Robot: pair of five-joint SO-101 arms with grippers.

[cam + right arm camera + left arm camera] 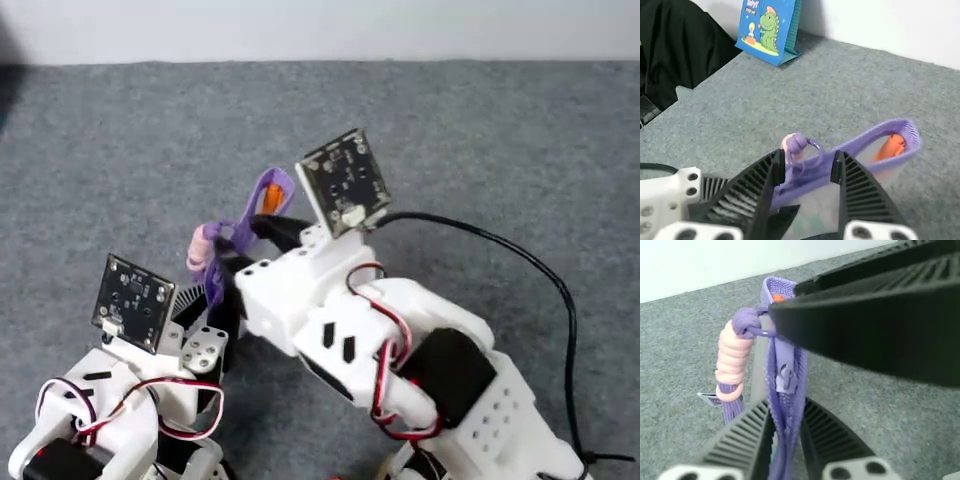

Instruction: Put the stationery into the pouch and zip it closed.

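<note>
The purple pouch hangs lifted off the grey mat between both arms, its top edge open at the far end. An orange item sits inside it. A pink coiled cord dangles from a ring on the zipper pull, and the zipper slider sits partway along the zip. My left gripper is shut on the pouch's zipper edge from below. My right gripper straddles the zip near the ring, jaws open; in the left wrist view it looms large and black close to the ring.
A blue dinosaur paper bag stands against the white wall, with a dark bulky shape beside it. A black cable trails over the grey mat by the right arm. Open mat lies beyond the pouch.
</note>
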